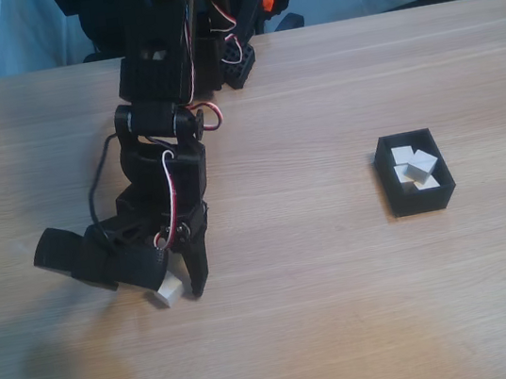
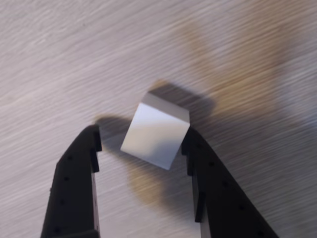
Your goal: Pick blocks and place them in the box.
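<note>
In the fixed view the tool (image 1: 176,282) is seen lowered to the wooden desk (image 1: 366,306), well to the left of the box (image 1: 414,173), with the black arm (image 1: 161,117) reaching down to it from the far edge of the desk. A white cube (image 1: 164,291) lies at the tool's tip, partly covered by the tool's body on its left side and bordered by the slimmer black finger (image 1: 194,265) on its right.

In the wrist view the tool (image 2: 141,144) is shown parted, its jaws standing on either side of the white cube (image 2: 156,133). The cube is turned at an angle between them: one corner is touching, or just beside, the right finger (image 2: 208,173), while a clear strip of desk is left between the cube and the left finger (image 2: 77,173). The cube is therefore not clamped; whether it rests fully flat on the desk (image 2: 74,59) cannot be told.

Far to the tool's right in the fixed view, the black open-topped box holds four white cubes (image 1: 417,168), packed close together, the middle one tilted and lying over its neighbours.
</note>
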`<action>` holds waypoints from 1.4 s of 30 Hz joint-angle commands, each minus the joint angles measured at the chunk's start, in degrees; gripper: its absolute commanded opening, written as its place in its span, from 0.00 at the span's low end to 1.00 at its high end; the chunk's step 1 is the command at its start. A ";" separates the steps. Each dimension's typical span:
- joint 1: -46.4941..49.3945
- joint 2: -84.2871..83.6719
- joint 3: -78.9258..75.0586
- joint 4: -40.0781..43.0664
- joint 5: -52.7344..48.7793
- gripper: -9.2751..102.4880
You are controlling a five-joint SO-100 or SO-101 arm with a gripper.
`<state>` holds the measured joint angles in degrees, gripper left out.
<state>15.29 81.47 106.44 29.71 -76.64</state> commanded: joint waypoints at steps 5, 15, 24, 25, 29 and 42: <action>0.97 -1.14 -5.36 -0.88 -1.41 0.24; 1.32 -1.05 -5.62 -0.97 -2.02 0.11; -2.99 9.84 0.79 -0.97 -1.14 0.08; -4.13 12.39 2.55 -0.62 -0.97 0.08; -10.81 23.55 8.61 5.01 1.58 0.08; -43.07 44.74 9.76 31.03 16.44 0.08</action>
<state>-21.88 122.70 118.30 57.66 -62.67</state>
